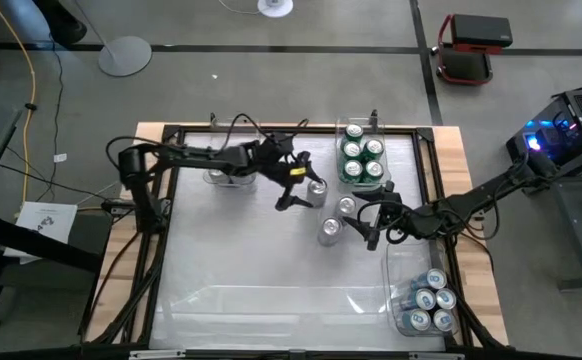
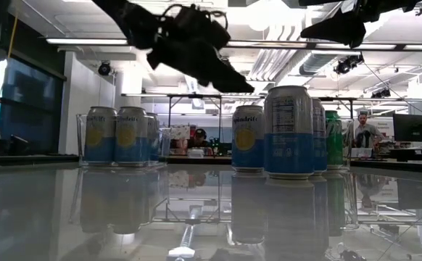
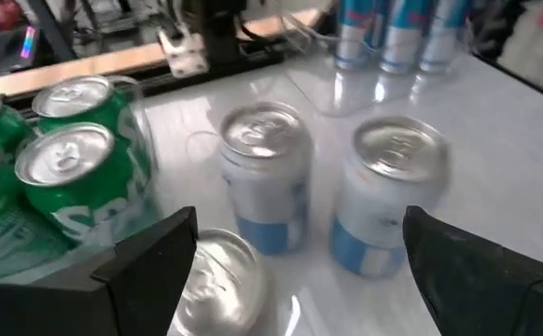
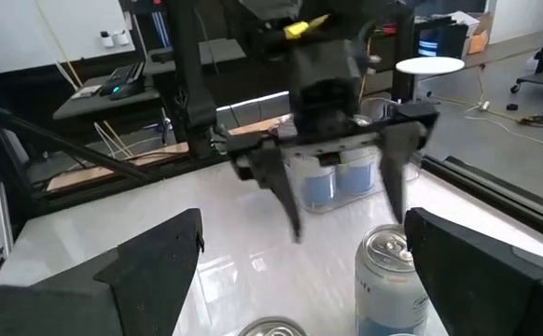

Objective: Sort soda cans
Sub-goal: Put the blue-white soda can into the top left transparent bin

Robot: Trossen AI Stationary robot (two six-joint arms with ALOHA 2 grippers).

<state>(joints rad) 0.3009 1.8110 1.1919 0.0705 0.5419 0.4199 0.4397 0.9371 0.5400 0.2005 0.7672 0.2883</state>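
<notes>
Three loose soda cans with silver tops and blue-and-white sides stand upright on the white table near its middle (image 1: 317, 187), (image 1: 347, 205), (image 1: 329, 232). My left gripper (image 1: 301, 200) hovers open just left of them; in its wrist view the cans (image 3: 264, 177), (image 3: 390, 191), (image 3: 217, 280) stand ahead of its spread fingers. My right gripper (image 1: 364, 228) hangs open just right of the cans, one of which (image 4: 393, 280) stands before it. Neither gripper touches a can.
A clear bin of green cans (image 1: 361, 155) stands at the far edge. A bin with blue cans (image 1: 426, 300) sits at the near right corner. Another bin with cans (image 1: 226, 175) stands far left, under the left arm. The table's near left part lies bare (image 1: 231, 280).
</notes>
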